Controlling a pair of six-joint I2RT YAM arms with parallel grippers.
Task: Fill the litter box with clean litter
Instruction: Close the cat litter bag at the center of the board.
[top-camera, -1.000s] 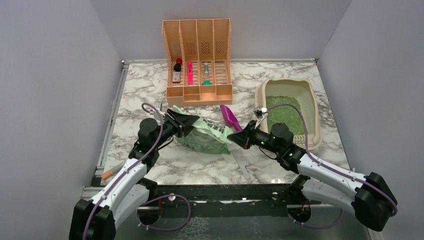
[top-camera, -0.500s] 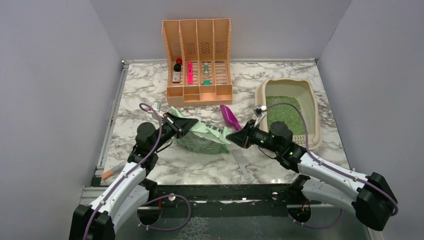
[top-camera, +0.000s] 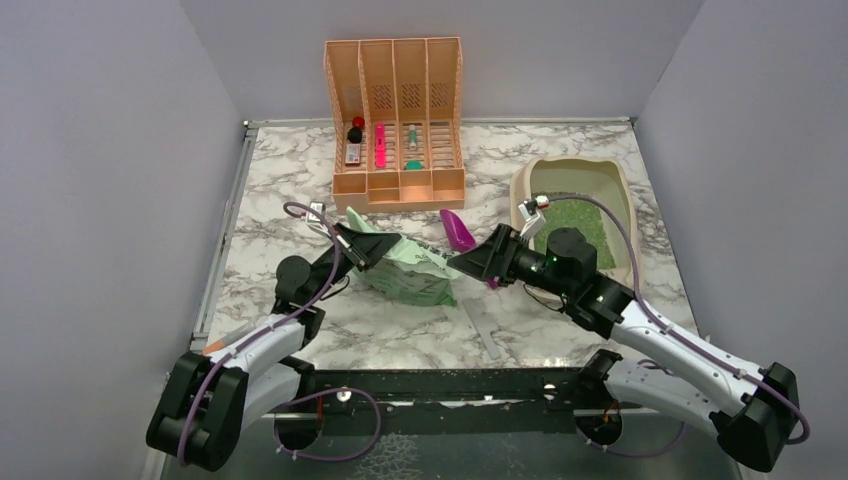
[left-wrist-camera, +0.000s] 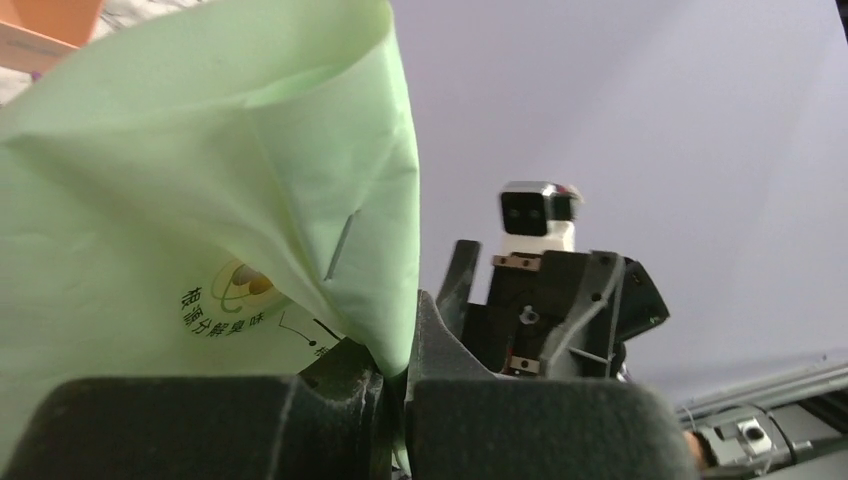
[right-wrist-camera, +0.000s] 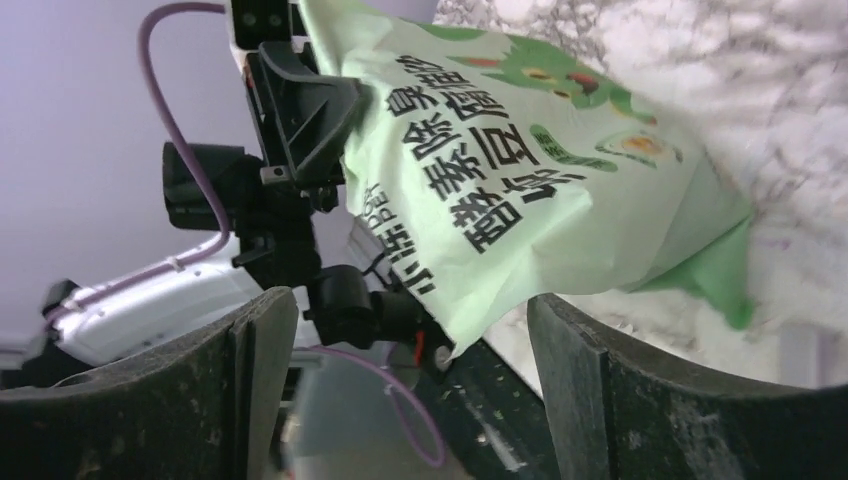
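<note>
Pale-green plastic bag (top-camera: 412, 276): my left pincer (top-camera: 383, 244) pinches its left edge, my right pincer (top-camera: 462, 264) stands spread at its right end, litter box (top-camera: 577, 168) farther right.

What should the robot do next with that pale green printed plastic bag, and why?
Probably ease the right gripper forward and close it on the free end of the pale green printed plastic bag. Its jaws stand open facing the bag, while the left gripper pinches the opposite edge. Two grips could lift it.
</note>
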